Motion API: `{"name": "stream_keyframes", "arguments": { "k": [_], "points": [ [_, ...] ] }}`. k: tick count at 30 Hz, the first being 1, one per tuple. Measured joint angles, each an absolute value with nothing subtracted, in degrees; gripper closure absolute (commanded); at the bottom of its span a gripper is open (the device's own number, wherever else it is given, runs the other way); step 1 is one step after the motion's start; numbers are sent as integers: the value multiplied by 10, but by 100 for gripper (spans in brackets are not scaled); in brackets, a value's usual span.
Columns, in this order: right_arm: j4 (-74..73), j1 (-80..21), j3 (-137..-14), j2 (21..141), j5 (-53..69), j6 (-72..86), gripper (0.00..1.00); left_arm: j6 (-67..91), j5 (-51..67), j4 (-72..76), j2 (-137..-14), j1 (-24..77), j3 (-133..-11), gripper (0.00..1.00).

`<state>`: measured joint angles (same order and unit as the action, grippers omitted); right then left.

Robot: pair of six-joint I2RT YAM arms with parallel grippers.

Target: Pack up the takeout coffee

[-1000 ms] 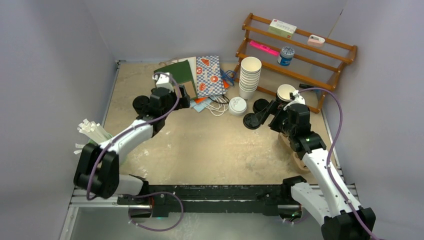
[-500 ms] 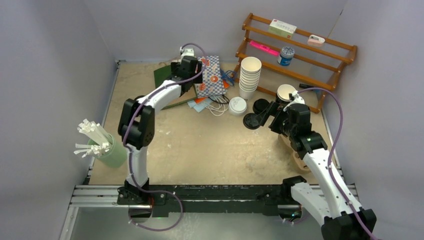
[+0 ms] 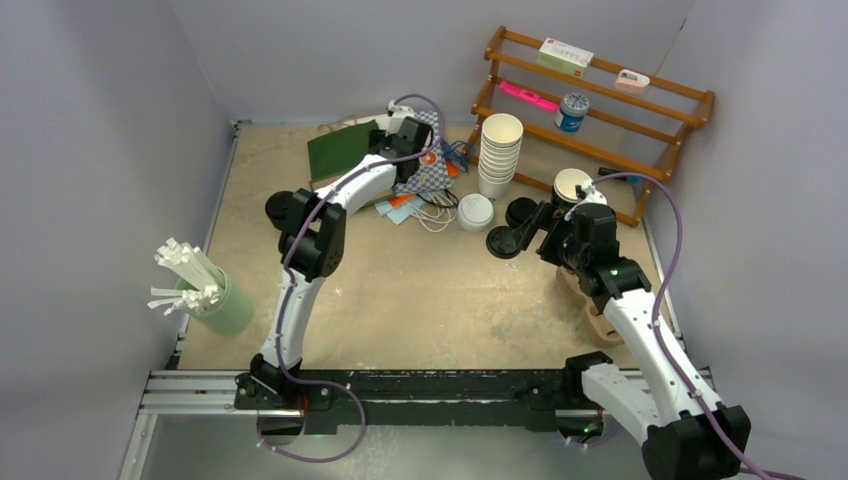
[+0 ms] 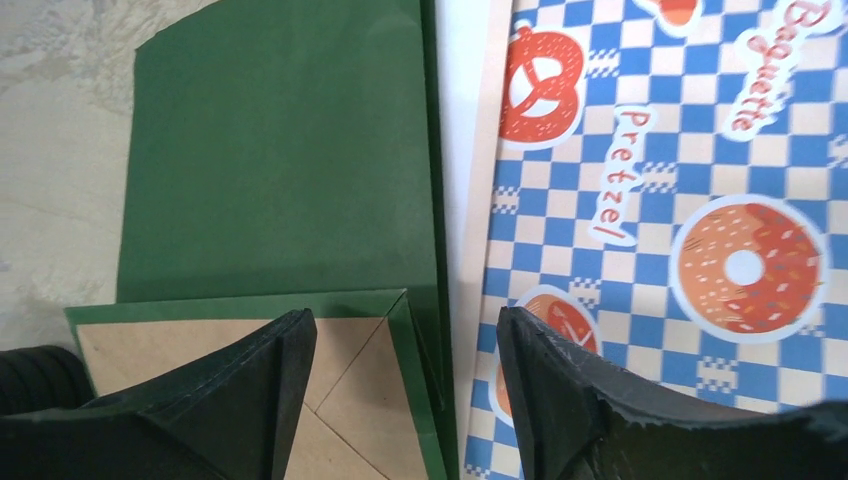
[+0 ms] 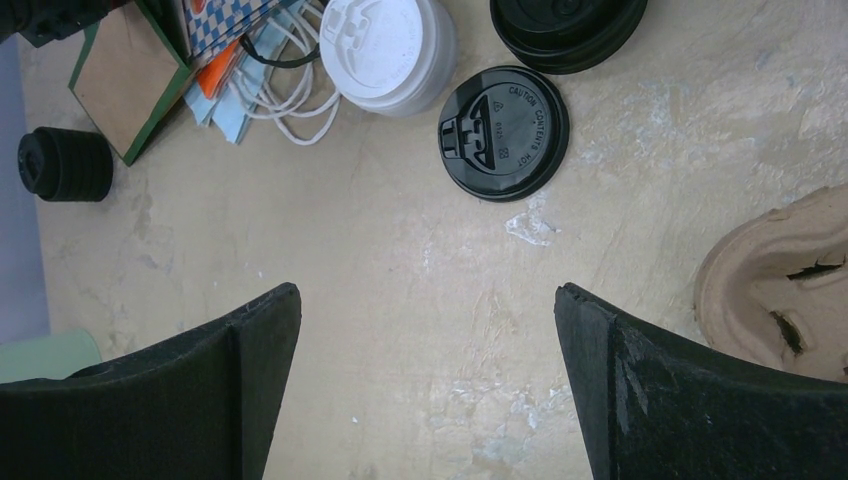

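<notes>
The takeout coffee (image 3: 573, 185) appears to be the small dark cup with a pale round top at the foot of the wooden shelf, just behind my right gripper (image 3: 535, 228). That gripper (image 5: 427, 292) hangs open over bare table, with nothing between its fingers. My left gripper (image 3: 412, 140) is at the back, over flat paper bags. In its wrist view the left gripper (image 4: 402, 320) is open and empty. Its gap spans the right edge of a green bag (image 4: 280, 150), beside a blue checked bakery bag (image 4: 680, 200).
A stack of white cups (image 3: 500, 150) and white lids (image 5: 390, 45) sit near a loose black lid (image 5: 503, 132) and stacked black lids (image 5: 568, 30). A pulp carrier (image 5: 780, 290) lies at the right. A green cup of stirrers (image 3: 205, 295) stands far left.
My left arm has moved further right and lower, over the bags, and its jaws have narrowed a little. The right arm has not moved.
</notes>
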<state>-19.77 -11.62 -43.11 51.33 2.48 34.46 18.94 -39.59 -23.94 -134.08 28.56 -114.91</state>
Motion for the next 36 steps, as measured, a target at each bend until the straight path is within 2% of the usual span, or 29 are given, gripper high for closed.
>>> {"name": "stream_keyframes", "arguments": {
  "k": [7, 10, 15, 17, 18, 27, 36],
  "points": [
    [-196, -116, -431, 513, 25, 343, 2, 187, -452, -249, -1355, 291, -1151, 32],
    [-196, -116, -431, 513, 25, 341, 2, 184, -466, -247, -1367, 291, -1163, 36],
    [-197, -116, -431, 512, 25, 338, 2, 179, -472, -244, -1385, 293, -1169, 71],
    [-197, -116, -432, 511, 25, 337, 2, 175, -471, -245, -1389, 294, -1169, 95],
    [-197, -116, -432, 510, 25, 337, 2, 172, -471, -245, -1389, 294, -1169, 100],
    [-199, -116, -432, 502, 30, 336, 2, 129, -508, -251, -1350, 322, -1152, 100],
    [-203, -116, -438, 502, 60, 333, 2, 159, -489, -253, -1101, 380, -996, 100]
  ]
}}
